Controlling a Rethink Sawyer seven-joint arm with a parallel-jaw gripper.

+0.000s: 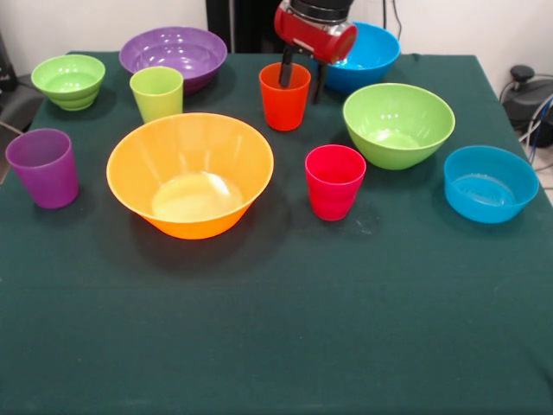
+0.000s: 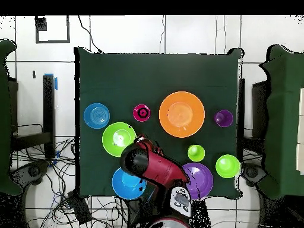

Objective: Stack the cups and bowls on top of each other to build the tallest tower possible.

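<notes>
Ten pieces stood apart on the green table (image 1: 276, 346), none stacked, so no tower showed. In the front view the gripper (image 1: 301, 76) hung at the far edge near the middle, its two dark fingers (image 1: 286, 69) spread, one dipping inside the orange cup (image 1: 284, 97) and the other down outside that cup's rim, with a gap showing between them; whether either touched the wall I cannot tell. Just behind the gripper sat a blue bowl (image 1: 371, 54), partly hidden by the red wrist. The purple bowl (image 1: 173, 54) stood at the far edge toward the left, with the small ribbed green bowl (image 1: 68, 80) near the far left corner. The lime cup (image 1: 156, 92) stood just in front of the purple bowl. The purple cup (image 1: 43, 167) was close to the left edge. The big orange bowl (image 1: 190, 173) sat left of the table's middle, the red-pink cup (image 1: 335, 181) beside it to the right. The green bowl (image 1: 398, 124) lay right of the orange cup, and the second blue bowl (image 1: 490, 182) sat by the right edge. From overhead the arm (image 2: 151, 166) covered the orange cup.
</notes>
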